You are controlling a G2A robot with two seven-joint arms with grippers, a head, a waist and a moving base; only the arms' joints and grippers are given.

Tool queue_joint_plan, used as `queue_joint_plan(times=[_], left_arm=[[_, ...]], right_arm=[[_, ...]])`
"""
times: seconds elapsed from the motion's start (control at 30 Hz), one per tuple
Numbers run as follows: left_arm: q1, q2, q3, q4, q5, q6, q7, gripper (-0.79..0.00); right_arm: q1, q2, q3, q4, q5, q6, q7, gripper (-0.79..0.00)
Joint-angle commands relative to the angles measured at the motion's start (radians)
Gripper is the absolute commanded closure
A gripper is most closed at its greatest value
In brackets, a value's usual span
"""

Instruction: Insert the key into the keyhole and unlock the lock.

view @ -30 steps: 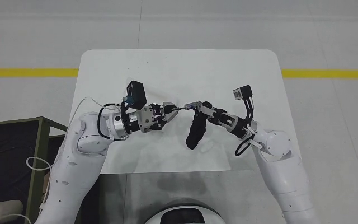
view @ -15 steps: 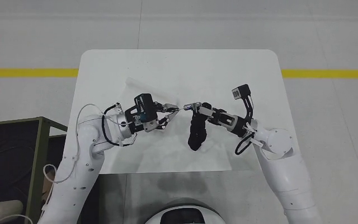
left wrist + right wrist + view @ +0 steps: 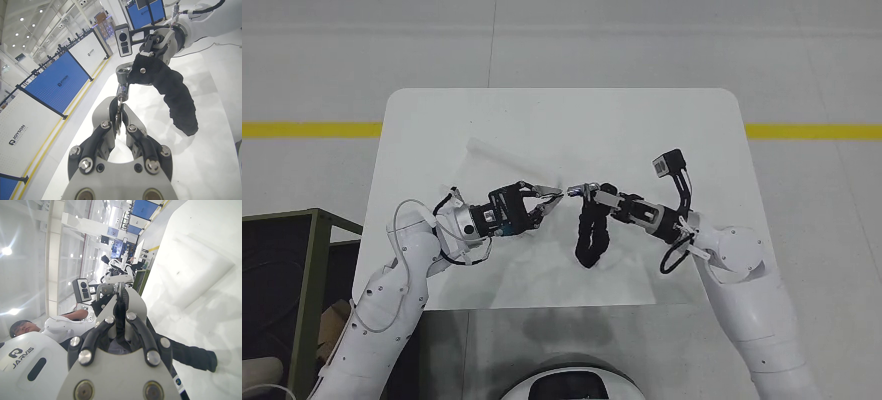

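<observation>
A metal lock with a long black fabric sleeve is held in the air over the middle of the white table. My right gripper is shut on the sleeved end of the lock, and the black sleeve hangs down from it. My left gripper is shut on a flat silver key. The key's tip sits in the keyhole at the end of the lock's cylinder. In the top view my left gripper meets the lock tip to tip.
A dark green bin stands on the floor beside the table's left edge. A yellow line crosses the floor behind the table. Bare tabletop lies all around both arms.
My left wrist has rolled about the key's axis, swinging its camera from the far side to on top of the gripper, and the forearm has dropped lower. The fingertips stayed at the lock. The right arm barely moved.
</observation>
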Motion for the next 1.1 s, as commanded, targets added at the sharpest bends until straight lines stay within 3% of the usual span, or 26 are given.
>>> queue_joint_plan(times=[0.0, 0.17, 0.27, 0.43, 0.63, 0.83, 0.93, 1.03, 1.07], left_arm=[[0.0, 0.0, 0.0, 0.0, 0.0, 0.0, 0.0, -0.785], [0.0, 0.0, 0.0, 0.0, 0.0, 0.0, 0.0, -0.785], [0.0, 0.0, 0.0, 0.0, 0.0, 0.0, 0.0, -0.785], [0.0, 0.0, 0.0, 0.0, 0.0, 0.0, 0.0, -0.785], [0.0, 0.0, 0.0, 0.0, 0.0, 0.0, 0.0, -0.785], [0.0, 0.0, 0.0, 0.0, 0.0, 0.0, 0.0, -0.785], [0.0, 0.0, 0.0, 0.0, 0.0, 0.0, 0.0, -0.785], [0.0, 0.0, 0.0, 0.0, 0.0, 0.0, 0.0, -0.785], [0.0, 0.0, 0.0, 0.0, 0.0, 0.0, 0.0, -0.785]], right_arm=[[0.001, 0.001, 0.005, 0.008, -0.001, 0.01, -0.02, 0.0], [0.0, 0.007, 0.049, 0.011, -0.051, 0.005, -0.11, 0.0], [-0.007, 0.017, 0.093, -0.016, -0.205, -0.03, -0.173, 0.0], [-0.043, 0.036, 0.135, -0.12, -0.698, -0.118, -0.308, 0.0], [-0.098, 0.047, 0.091, -0.213, -1.287, -0.22, -0.54, 0.0], [-0.142, 0.053, -0.002, -0.202, -1.807, -0.143, -0.784, 0.0], [-0.161, 0.052, -0.032, -0.179, -1.901, -0.087, -0.881, 0.0], [-0.174, 0.049, -0.016, -0.161, -1.857, -0.022, -0.924, 0.0], [-0.183, 0.045, -0.016, -0.152, -1.779, -0.022, -0.938, 0.0]])
